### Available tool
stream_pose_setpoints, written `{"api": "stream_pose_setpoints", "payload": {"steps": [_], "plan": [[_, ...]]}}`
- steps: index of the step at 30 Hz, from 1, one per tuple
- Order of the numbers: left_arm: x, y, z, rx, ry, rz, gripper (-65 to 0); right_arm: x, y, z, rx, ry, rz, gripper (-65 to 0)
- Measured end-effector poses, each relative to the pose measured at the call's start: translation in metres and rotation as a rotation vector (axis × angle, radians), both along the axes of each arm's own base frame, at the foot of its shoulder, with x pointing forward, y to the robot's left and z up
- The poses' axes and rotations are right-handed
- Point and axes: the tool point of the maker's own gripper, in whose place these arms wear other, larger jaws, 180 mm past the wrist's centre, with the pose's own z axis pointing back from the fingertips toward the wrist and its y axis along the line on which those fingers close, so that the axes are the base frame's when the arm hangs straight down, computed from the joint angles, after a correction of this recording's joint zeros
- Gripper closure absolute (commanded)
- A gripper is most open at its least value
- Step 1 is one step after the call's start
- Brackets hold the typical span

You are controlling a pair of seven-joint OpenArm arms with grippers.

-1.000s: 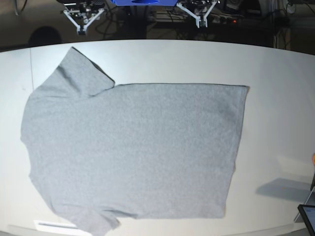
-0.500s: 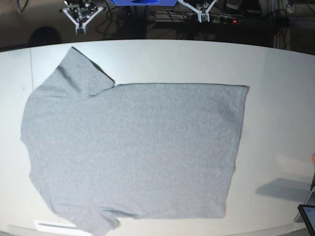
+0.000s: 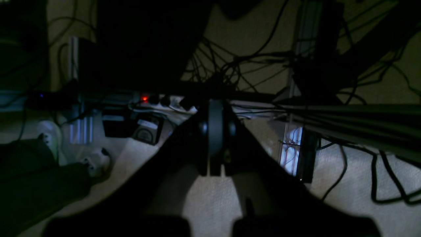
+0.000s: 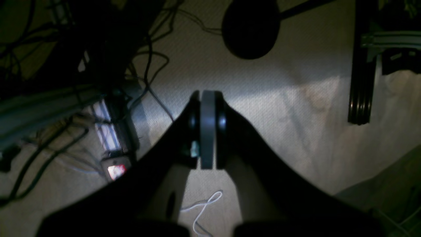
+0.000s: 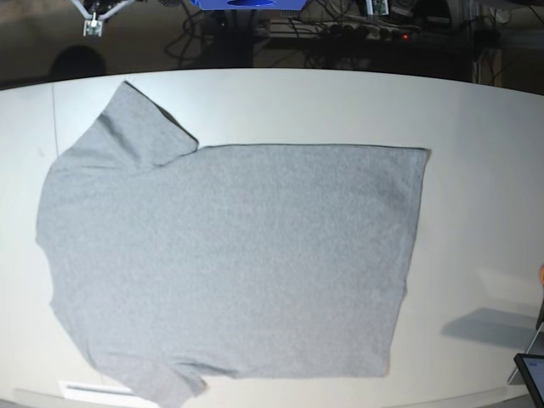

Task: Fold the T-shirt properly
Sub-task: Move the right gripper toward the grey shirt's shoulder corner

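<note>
One T-shirt (image 5: 229, 259) lay flat on the white table (image 5: 476, 119), plain grey side up, collar end toward base view's left, hem at right. Upper sleeve (image 5: 140, 123) spread out; lower sleeve cut off by the frame's bottom edge. No lettering visible from this side. Both arms were pulled back beyond the table's far edge. Right gripper (image 5: 92, 25) only just showed at the top left of base view; left gripper (image 5: 377, 7) was mostly cropped at top. Wrist cams were dark: left gripper (image 3: 215, 138) and right gripper (image 4: 207, 128) each had fingers pressed together on nothing, over carpet and tangled cables (image 3: 236, 65). Shirt not in either wrist view. Dark object (image 5: 531, 374) at bottom right was cut off, unidentifiable.
</note>
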Motion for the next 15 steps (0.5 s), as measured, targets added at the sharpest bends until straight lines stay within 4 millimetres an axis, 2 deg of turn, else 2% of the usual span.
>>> {"api": "stream_pose_setpoints", "payload": {"steps": [3,6,10,13,15], "plan": [[0.006,0.0,0.017,0.004,-0.044,-0.012,0.0,-0.006,0.0,0.015,-0.007,0.02,-0.001,0.0],[0.019,-0.002,0.039,0.009,-0.113,-0.031,0.0,0.011,0.002,0.035,-0.015,-0.025,0.011,0.0],[0.021,-0.002,0.064,0.017,-0.151,-0.046,0.0,0.028,0.001,0.073,-0.046,-0.103,0.04,0.0],[0.029,0.013,0.087,0.061,-0.202,-0.031,0.0,0.031,0.0,0.096,-0.054,-0.098,0.017,0.0],[0.036,0.024,0.103,0.093,-0.239,-0.034,0.0,0.041,-0.007,0.112,-0.08,-0.119,-0.013,0.0]]}}
